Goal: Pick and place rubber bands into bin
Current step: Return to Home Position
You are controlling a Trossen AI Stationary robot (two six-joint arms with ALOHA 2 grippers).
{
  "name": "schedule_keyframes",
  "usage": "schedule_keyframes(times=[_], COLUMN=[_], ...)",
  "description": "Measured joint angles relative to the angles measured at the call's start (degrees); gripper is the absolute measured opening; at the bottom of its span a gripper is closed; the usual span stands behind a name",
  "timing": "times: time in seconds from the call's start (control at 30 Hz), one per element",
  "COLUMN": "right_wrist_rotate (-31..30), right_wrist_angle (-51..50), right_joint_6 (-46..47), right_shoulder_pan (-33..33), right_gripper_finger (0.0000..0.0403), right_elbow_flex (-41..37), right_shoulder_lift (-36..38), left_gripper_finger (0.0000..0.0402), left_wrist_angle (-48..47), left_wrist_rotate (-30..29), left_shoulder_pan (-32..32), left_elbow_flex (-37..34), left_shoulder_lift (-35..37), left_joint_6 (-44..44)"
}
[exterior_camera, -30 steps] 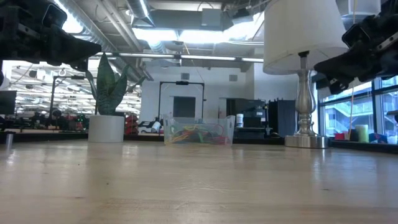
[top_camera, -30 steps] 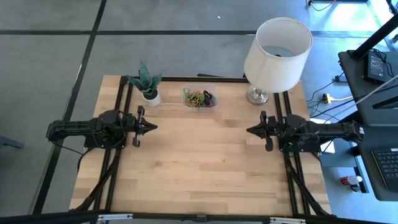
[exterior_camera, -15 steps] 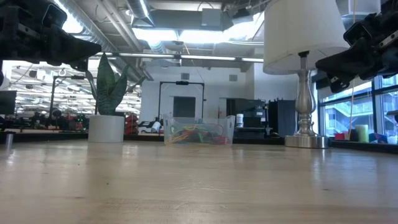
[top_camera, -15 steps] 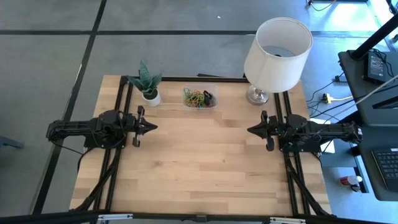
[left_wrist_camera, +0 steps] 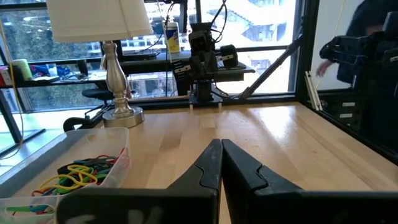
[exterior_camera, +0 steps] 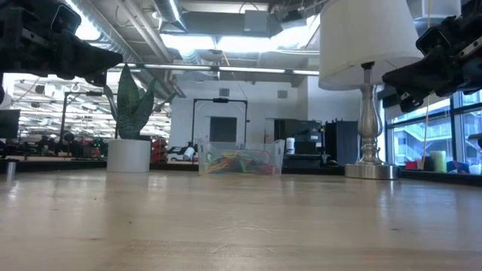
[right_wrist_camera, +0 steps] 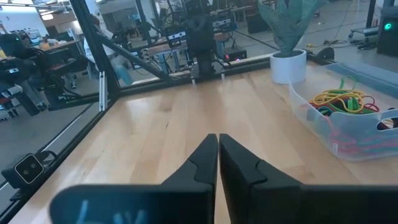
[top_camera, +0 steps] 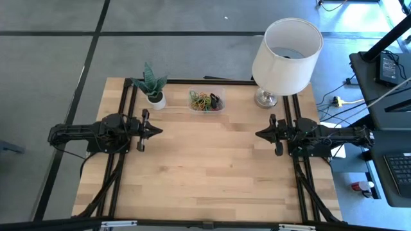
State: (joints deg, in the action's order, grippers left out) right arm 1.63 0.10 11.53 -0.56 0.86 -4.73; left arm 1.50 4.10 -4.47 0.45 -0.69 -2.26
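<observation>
The rubber bands (top_camera: 205, 101), a tangle of green, yellow, red and black loops, lie inside the clear bin (top_camera: 220, 90) at the middle of the table's far edge. The bin rests flat on the wood and also shows in the low view (exterior_camera: 241, 158). My left gripper (top_camera: 160, 131) hovers level over the table's left side, shut with nothing in it, pointing toward the right. My right gripper (top_camera: 257, 134) hovers level over the right side, shut with nothing in it, pointing left. Each wrist view shows its fingertips closed together: left gripper (left_wrist_camera: 221, 144), right gripper (right_wrist_camera: 217, 138).
A white-shaded lamp (top_camera: 286, 51) stands on its metal base at the far right corner. A small white plant pot (top_camera: 155, 99) stands left of the bin. Bare wooden table (top_camera: 205, 167) stretches between the two arms and toward the near edge.
</observation>
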Motion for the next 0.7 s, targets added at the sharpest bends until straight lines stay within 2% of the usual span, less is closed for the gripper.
schedule_keyframes(times=[0.33,0.57,0.7], right_wrist_rotate=[0.0,0.0,0.0], right_wrist_angle=[0.0,0.2,1.6], right_joint_6=[0.0,0.0,0.0], right_shoulder_pan=[0.0,0.0,0.0], right_gripper_finger=[0.0014,0.0014,0.0014], right_elbow_flex=[0.0,0.1,0.1], right_shoulder_lift=[0.2,4.8,4.4], left_gripper_finger=[0.0004,0.0004,0.0004], left_wrist_angle=[0.0,0.0,0.0], left_wrist_rotate=[0.0,0.0,0.0], left_shoulder_pan=[0.0,0.0,0.0], left_elbow_flex=[0.0,0.0,0.0], left_shoulder_lift=[0.0,0.0,0.0], left_joint_6=[0.0,0.0,0.0])
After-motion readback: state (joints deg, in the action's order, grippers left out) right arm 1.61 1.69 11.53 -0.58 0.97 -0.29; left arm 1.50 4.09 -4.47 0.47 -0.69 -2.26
